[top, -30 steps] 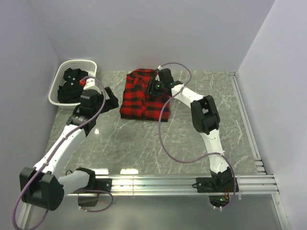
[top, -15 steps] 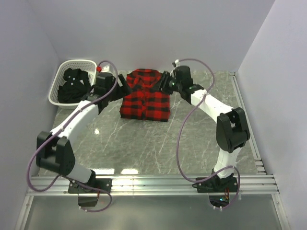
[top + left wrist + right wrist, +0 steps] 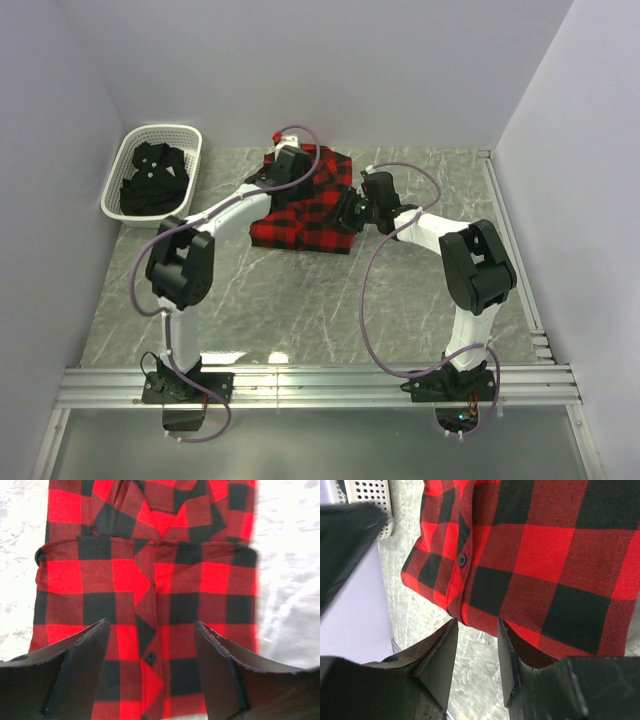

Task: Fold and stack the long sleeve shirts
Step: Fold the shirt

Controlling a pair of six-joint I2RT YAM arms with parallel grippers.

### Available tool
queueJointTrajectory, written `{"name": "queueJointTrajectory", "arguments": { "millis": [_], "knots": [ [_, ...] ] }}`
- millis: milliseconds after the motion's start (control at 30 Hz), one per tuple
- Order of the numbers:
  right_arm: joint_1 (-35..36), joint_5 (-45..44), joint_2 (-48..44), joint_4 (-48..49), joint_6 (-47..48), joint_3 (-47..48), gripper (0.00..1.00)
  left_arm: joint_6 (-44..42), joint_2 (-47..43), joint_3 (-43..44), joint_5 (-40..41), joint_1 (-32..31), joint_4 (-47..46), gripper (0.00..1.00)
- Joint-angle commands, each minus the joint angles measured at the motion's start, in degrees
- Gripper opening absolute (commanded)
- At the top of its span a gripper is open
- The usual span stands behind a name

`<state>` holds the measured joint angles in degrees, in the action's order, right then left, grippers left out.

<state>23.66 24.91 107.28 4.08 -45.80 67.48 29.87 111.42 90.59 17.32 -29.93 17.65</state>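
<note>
The red-and-black flannel shirt (image 3: 300, 212) lies folded at the far middle of the table. My left gripper (image 3: 291, 172) hovers open over its far part; in the left wrist view the gripper (image 3: 151, 625) straddles the button placket of the flannel (image 3: 150, 575) without holding it. My right gripper (image 3: 350, 212) is at the shirt's right edge. In the right wrist view this gripper (image 3: 476, 625) stands open by a narrow gap, its tips at the hem of the flannel (image 3: 540, 555), with bare table in the gap. The black shirt (image 3: 150, 182) lies crumpled in the basket.
The white lattice basket (image 3: 190, 135) stands at the far left against the wall; its corner shows in the right wrist view (image 3: 367, 495). Purple-grey walls close the back and both sides. A metal rail (image 3: 320, 382) runs along the near edge.
My left arm swung right from beside the basket to over the flannel's far part. My right gripper moved from the collar area to the shirt's right edge. The shirt's far part stayed in place.
</note>
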Motion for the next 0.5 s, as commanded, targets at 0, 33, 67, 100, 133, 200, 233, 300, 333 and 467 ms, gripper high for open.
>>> {"name": "queueJointTrajectory", "arguments": {
  "millis": [0,33,67,100,133,200,233,300,333,467],
  "knots": [
    [-0.6,0.1,-1.0,5.1,-0.7,-1.7,0.45,-4.8,4.0,4.4,7.9,-1.6,1.0,0.72],
    [-0.7,-0.2,-1.2,5.3,-0.5,-2.4,0.45,-5.5,4.9,4.7,8.5,-1.8,0.9,0.72],
    [-0.9,-0.3,-1.2,5.5,-0.2,-2.4,0.45,-5.9,6.4,4.9,9.6,-2.1,0.8,0.72],
    [-0.9,-0.1,-1.0,5.5,-0.1,-2.5,0.45,-6.3,7.2,5.5,10.3,-2.4,0.5,0.72],
    [-1.1,0.1,-0.9,5.5,0.1,-2.7,0.45,-6.9,8.0,5.8,10.9,-2.5,0.2,0.72],
    [-1.0,0.1,-1.2,6.3,0.1,-3.3,0.45,-7.5,10.4,7.1,12.8,-2.8,0.2,0.72],
    [-1.2,0.1,-1.2,6.6,0.1,-4.0,0.44,-7.9,11.0,7.5,13.2,-2.8,-0.2,0.72],
    [-1.2,-0.2,-1.8,7.0,0.3,-4.5,0.45,-8.2,12.7,8.1,13.2,-2.9,-1.1,0.72],
    [-1.3,-0.3,-1.8,6.9,0.5,-4.6,0.44,-8.5,13.2,8.3,13.3,-2.9,-1.8,0.72],
    [-1.8,0.3,-1.9,8.0,0.5,-5.3,0.44,-9.7,16.5,9.9,15.9,-3.0,-2.9,0.72]
  ]
}}
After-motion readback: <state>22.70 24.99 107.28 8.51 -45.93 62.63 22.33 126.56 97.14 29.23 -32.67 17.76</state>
